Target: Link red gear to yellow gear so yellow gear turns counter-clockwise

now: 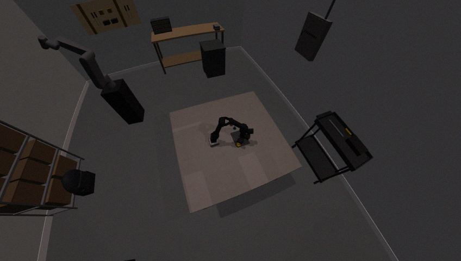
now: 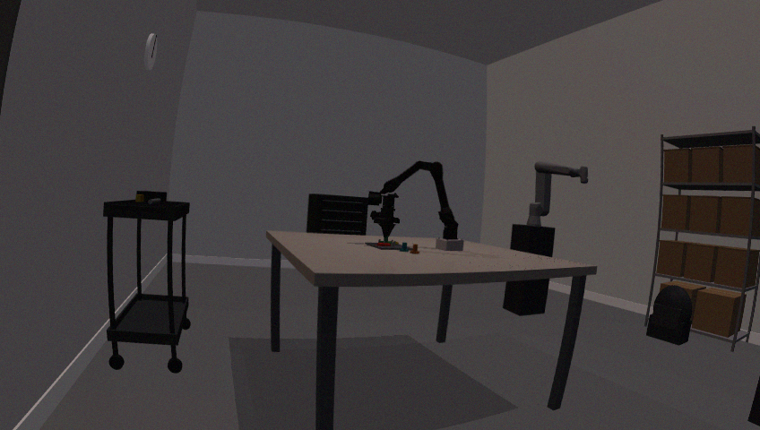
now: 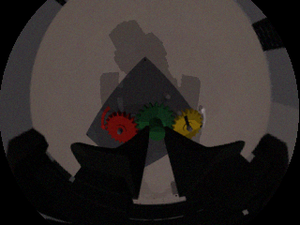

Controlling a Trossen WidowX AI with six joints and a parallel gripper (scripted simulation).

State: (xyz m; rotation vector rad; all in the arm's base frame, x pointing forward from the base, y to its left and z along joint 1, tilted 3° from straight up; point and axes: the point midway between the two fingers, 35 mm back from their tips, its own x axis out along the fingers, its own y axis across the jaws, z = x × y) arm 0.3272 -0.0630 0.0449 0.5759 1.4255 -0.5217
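My gripper [image 3: 157,129] [image 2: 385,237] is shut on the hub of the green gear [image 3: 155,113], low over the grey board [image 3: 145,77] [image 1: 235,135]. In the wrist view the green gear lies between the red gear [image 3: 121,127] [image 2: 384,245] and the yellow gear [image 3: 184,128] [image 1: 238,144], its teeth at or very near both. Whether it sits fully flat cannot be told; the peg under it is hidden. A short peg [image 3: 167,97] shows bare beyond it. A blue gear [image 2: 404,246] [image 1: 234,128] and an orange gear [image 2: 414,249] [image 1: 230,125] stand on the table off the board.
The red arrow [image 3: 103,118] is beside the red gear, and the white arrow [image 3: 203,117] beside the yellow gear. The arm's base [image 2: 449,245] [image 1: 213,142] stands on the table [image 1: 200,161]. A cart [image 1: 342,138] and a shelf rack stand away from the table.
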